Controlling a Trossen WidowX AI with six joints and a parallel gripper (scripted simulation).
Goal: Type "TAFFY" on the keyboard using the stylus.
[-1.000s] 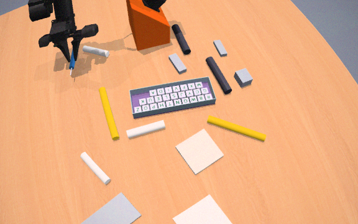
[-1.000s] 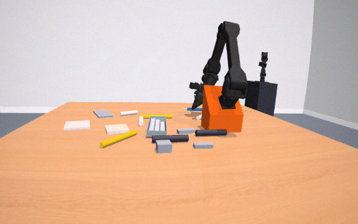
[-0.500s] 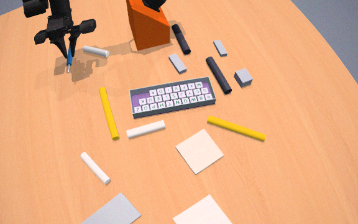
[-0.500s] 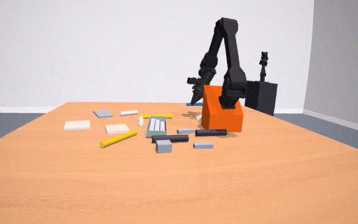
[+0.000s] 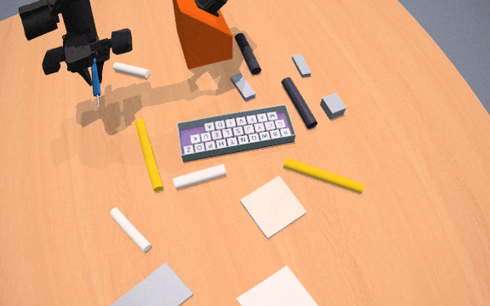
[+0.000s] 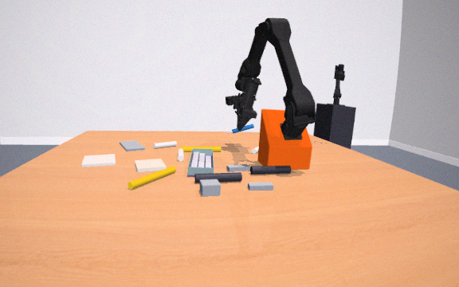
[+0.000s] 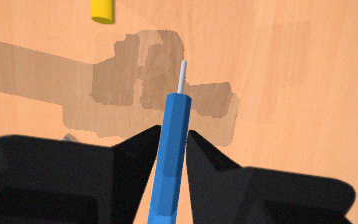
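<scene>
The gripper [image 7: 172, 145] is closed on the stylus [image 7: 172, 150], held above the desk, well apart from the keyboard [image 5: 236, 132]. Risk — the near-level stylus may be pushed back through the fingers under firm key pressure.

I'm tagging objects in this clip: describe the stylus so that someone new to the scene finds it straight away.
Start at the orange block that carries the black arm, then follow the arm out to its claw above the desk. The stylus is the thin blue rod clamped there, lifted off the desk. It is the only blue item, and the only rod with a fine pale tip.
</scene>
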